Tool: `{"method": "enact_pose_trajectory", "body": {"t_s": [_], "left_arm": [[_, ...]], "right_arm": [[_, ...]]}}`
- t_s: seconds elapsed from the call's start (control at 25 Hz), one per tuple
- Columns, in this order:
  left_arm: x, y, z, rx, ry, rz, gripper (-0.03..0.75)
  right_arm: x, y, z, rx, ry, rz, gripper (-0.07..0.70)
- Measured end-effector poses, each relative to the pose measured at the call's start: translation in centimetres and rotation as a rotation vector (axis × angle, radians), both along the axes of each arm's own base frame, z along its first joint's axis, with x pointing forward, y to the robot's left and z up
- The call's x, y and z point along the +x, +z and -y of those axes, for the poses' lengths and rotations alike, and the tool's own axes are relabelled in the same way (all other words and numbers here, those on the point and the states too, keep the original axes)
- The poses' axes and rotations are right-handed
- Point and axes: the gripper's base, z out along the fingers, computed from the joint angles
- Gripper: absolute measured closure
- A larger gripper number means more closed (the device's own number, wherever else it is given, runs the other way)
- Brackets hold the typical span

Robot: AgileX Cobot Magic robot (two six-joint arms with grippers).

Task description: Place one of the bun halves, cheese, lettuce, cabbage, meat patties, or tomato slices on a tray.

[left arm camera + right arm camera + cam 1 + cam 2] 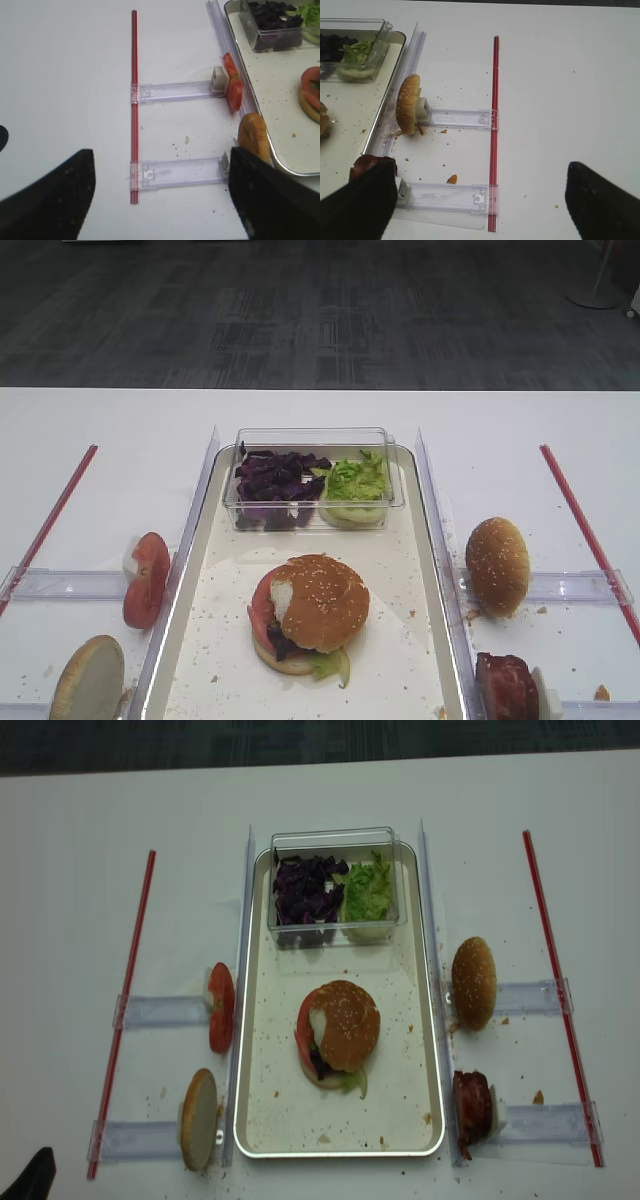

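Exterior high
Step in hand: judged late; a stacked burger sits mid-tray (190, 640), capped by the bun top (322, 602) with its pale torn patch.
Layers: a tomato slice (262, 608) shows at the stack's left, green leaf at the bottom edge.
Box: a clear plastic box (312, 437) at the tray's far end holds shredded purple cabbage (276, 480) and frilly lettuce (357, 480).
Spares: a second sesame bun (497, 565) stands on edge on the white surface (110, 430), right of the tray.

Right wrist
Right claw (480, 200): wide, holding nothing; its dark fingers (365, 207) frame the bottom corners.
Below it: a clear holder rail (445, 196) and a red strip (494, 130); a dark meat patty (367, 165) is just beside the left finger.
Next move: judged, if another piece is wanted, swing left to the patty or upright bun and close on its edges.

Left wrist
Left claw (160, 200): wide, holding nothing.
Nearby: tomato slices (232, 85) on edge, glossy red, and a flat pale bun disc (254, 137) beside the tray's silvery rim.

Realsense
Tray floor: whitish, crumb-speckled; burger central, box touching the far rim.
Arms: a dark claw tip shows at the bottom-left corner in this view.
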Motion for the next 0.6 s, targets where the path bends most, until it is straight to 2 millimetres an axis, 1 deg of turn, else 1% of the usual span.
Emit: {"method": "enact_pose_trajectory", "body": {"t_s": [0.6], "left_arm": [[0.0,0.0,0.0,0.0,0.0,0.0,0.207]], "right_arm": [[-0.01,-0.01,0.0,0.0,0.0,-0.002,-0.06]]}}
